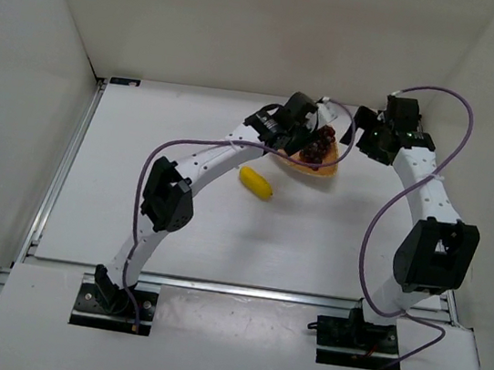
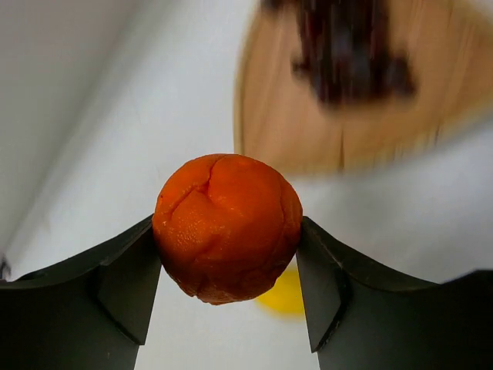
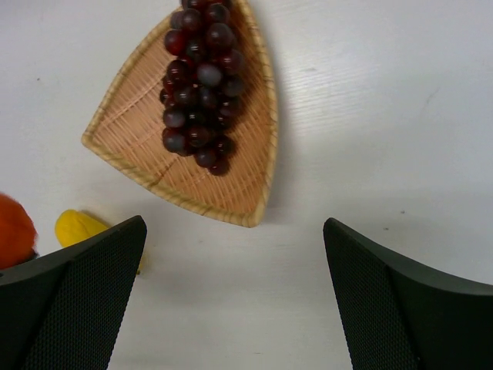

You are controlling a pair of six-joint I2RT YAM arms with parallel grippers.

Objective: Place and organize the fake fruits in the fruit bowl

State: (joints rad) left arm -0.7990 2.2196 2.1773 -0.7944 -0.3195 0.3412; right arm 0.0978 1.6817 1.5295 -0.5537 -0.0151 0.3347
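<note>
The orange (image 2: 227,227) sits squarely in the left pincer (image 2: 229,262), clamped between both dark fingers (image 2: 115,293), one pressed to each side. It is a round, matte plastic ball, deep orange, with a dimpled skin and a shallow crease running over its top. Just past its lower edge, under the pincer, a blurred patch of yellow peeks out: the banana (image 2: 286,297).

Ahead of that pincer lies the fruit bowl (image 3: 131,139), a shallow woven tray of tan fibre, shaped like a rounded triangle with a paler braided rim. The grape bunch (image 3: 199,85) lies inside it along its middle, glossy dark purple beads clustered in a long heap.

From the right wrist, the right pincer (image 3: 233,254) hangs with its textured black fingers spread wide, gripping nothing. The bowl's nearest corner sits just ahead of the gap, leaning toward its left finger. The smooth yellow banana lies on the white tabletop (image 3: 385,116) just beyond that left fingertip, apart from the bowl, with the orange at the frame's edge beside it.
</note>
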